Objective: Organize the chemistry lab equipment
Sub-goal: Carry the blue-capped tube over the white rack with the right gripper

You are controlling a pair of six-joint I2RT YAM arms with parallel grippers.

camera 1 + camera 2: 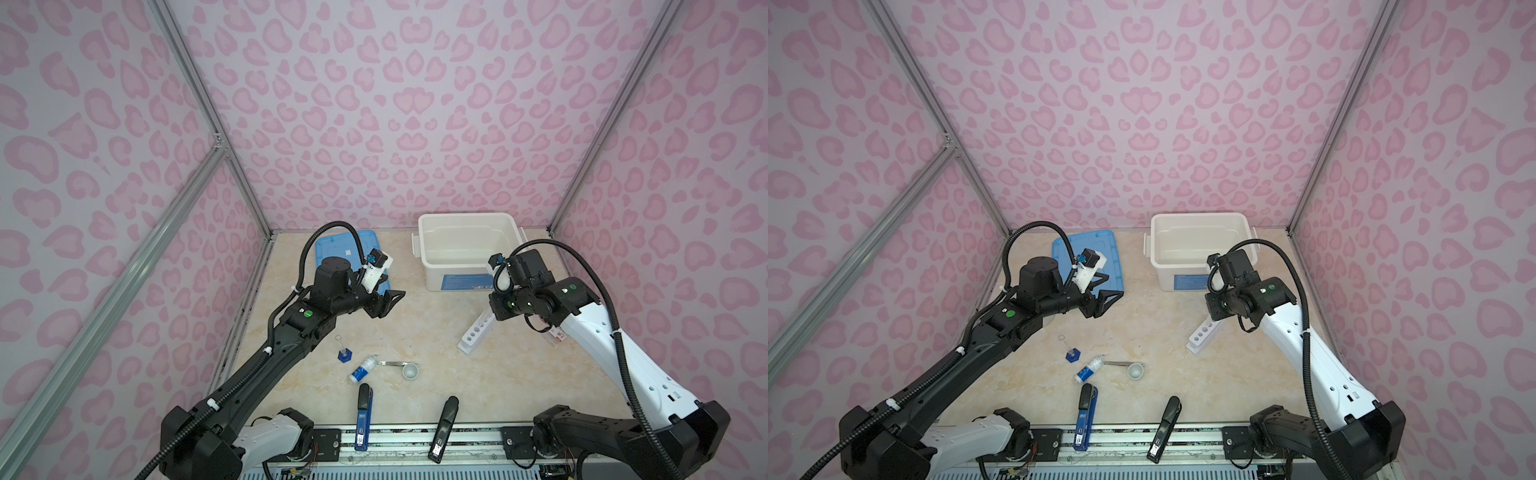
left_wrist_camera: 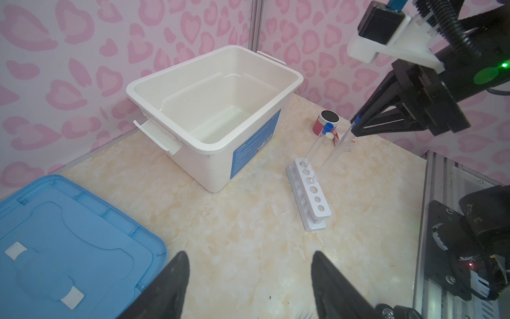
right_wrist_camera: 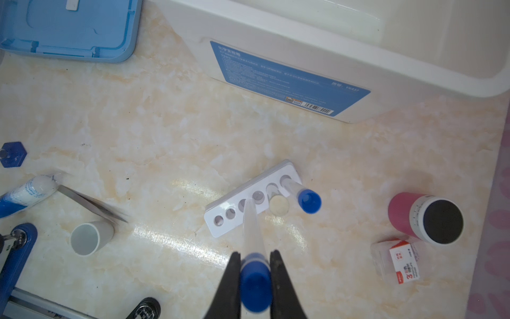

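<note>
Right wrist view: right claw [image 3: 255, 252] clamped narrowly on a blue-capped test tube [image 3: 251, 226], which is tilted over the white holed rack [image 3: 234, 222].

At the front edge of the worktop [image 1: 436, 332] lie a blue stapler-like tool [image 1: 364, 415] and a black stapler-like tool [image 1: 444, 428], apart. Behind them, left of centre, the white-and-blue bottle [image 1: 363, 369] lies on its side, with the metal tweezers [image 1: 395, 363] just beside its end, the white cup [image 1: 410, 371] by the tweezers' tip, and the blue-based cylinder [image 1: 344, 353] upright nearby. At mid-depth the left claw [image 2: 249, 253] stands wide, holds nothing and is clear of the worktop. To the right, the rack carries a second blue-capped tube [image 3: 309, 201] and a white-capped tube [image 3: 278, 205] in the two holes at one end. The held tube's lower end meets the next hole; whether it has entered cannot be told. Farthest back stand the open white bin [image 1: 434, 278] and, to its left, the blue lid [image 1: 332, 249], lying flat.
</note>
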